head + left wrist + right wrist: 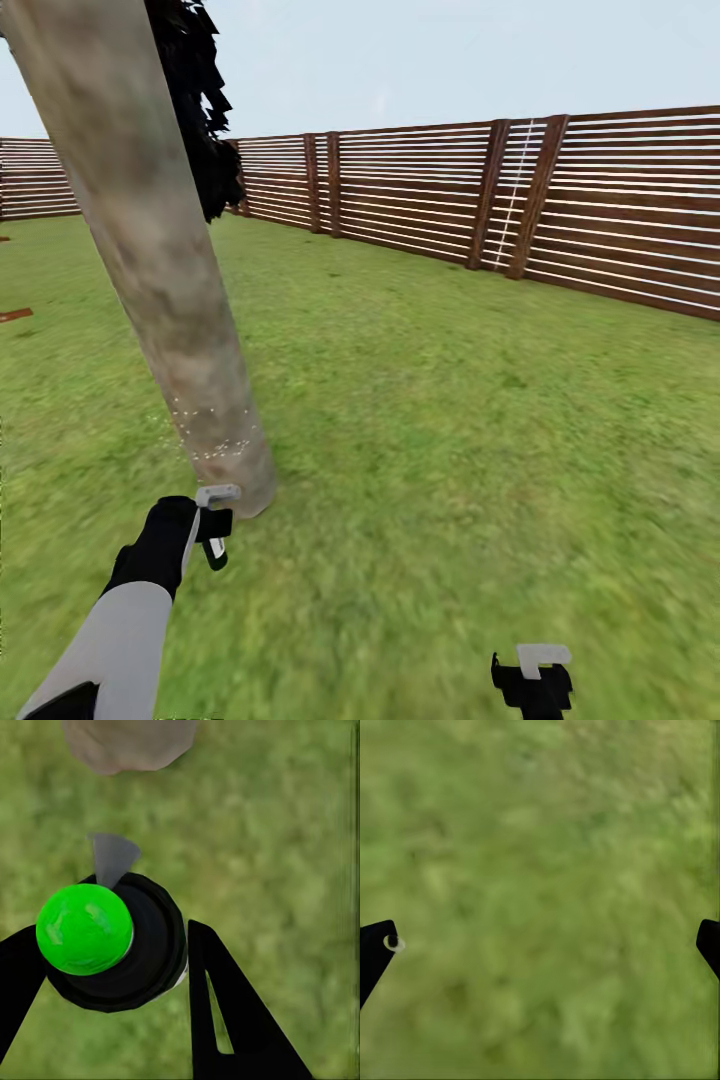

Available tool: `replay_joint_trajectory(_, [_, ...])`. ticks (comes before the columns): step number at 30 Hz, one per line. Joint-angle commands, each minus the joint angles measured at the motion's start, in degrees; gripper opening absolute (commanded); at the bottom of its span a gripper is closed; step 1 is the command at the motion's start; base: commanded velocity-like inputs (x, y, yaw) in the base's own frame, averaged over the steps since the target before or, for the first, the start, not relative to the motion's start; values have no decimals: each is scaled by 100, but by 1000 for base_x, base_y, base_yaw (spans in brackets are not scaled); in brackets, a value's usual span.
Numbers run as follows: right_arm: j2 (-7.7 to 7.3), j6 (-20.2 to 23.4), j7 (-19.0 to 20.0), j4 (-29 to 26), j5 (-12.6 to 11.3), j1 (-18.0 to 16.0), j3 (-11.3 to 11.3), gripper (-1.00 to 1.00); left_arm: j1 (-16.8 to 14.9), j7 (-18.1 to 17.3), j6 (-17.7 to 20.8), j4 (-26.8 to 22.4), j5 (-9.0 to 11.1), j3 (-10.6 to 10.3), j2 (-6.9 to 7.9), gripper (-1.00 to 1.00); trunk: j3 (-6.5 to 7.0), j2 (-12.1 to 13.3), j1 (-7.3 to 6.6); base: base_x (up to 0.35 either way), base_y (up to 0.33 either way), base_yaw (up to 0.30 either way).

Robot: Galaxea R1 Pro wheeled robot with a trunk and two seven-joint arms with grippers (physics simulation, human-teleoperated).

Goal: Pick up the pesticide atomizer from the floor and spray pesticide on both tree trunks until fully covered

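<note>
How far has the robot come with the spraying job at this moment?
Done: the atomizer is off the floor, clamped in the left gripper. In hand: its nozzle faces the tree trunk, where white specks show only near the base. Left: most of this trunk is bare of specks, and the second tree is untreated. The right gripper hangs open over grass.

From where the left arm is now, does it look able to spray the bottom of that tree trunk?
Probably yes. The left end effector holds the atomizer close to the tree trunk, only grass between them, white specks already on the bark.
</note>
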Motion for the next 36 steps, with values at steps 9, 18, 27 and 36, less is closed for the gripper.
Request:
replay_joint_trajectory(9, [-3, -14, -26, 2, 62, -3, -47, 100, -270, -103, 98, -23, -76, -72, -40, -100, -5, -2, -1, 3, -27, 247])
replay_joint_trajectory(18, [-3, -14, -25, 2, 62, -3, -47, 100, -915, -79, 512, -114, -91, -227, -63, -100, -5, -2, -1, 0, 0, 187])
replay_joint_trajectory(27, [-64, -14, -20, 1, 69, 5, -47, 100, -1102, -132, 865, -134, -74, -589, 538, -100, -5, -2, -1, 0, 0, 2])
replay_joint_trajectory(36, [-73, -14, -17, 2, 68, 5, -47, 100, -1063, -127, 823, -68, -69, -619, 419, -100, -5, -2, -1, 121, -85, 0])
